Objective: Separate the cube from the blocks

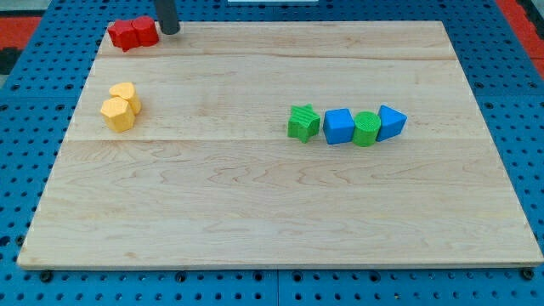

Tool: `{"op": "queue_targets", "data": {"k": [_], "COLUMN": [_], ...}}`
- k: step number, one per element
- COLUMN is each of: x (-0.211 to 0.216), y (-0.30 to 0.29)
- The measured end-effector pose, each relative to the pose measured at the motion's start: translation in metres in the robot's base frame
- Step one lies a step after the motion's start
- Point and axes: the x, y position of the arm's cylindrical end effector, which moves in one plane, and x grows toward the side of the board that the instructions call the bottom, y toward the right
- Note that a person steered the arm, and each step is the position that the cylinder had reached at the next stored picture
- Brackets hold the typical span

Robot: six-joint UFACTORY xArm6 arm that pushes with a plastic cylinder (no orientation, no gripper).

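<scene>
A blue cube (pixel 338 127) sits in a row of four blocks right of the board's middle. On its left is a green star-shaped block (pixel 303 122). On its right are a green cylinder (pixel 366 128) and then a blue triangular block (pixel 391 122). The four stand close together, touching or nearly so. My tip (pixel 169 31) is at the board's top left corner, just right of two red blocks (pixel 133 33), far from the row.
Two yellow blocks (pixel 121 106) stand together at the left side of the wooden board (pixel 272 212). A blue pegboard surface surrounds the board.
</scene>
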Motion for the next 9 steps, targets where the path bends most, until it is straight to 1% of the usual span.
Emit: {"op": "queue_targets", "data": {"k": [1,2,4,5,6,7,8,9], "x": [0.034,0.079,0.17,0.229,0.281,0.291,0.278,0.245], "y": [0.07,0.1,0.093,0.106,0.156,0.219,0.247,0.245]}}
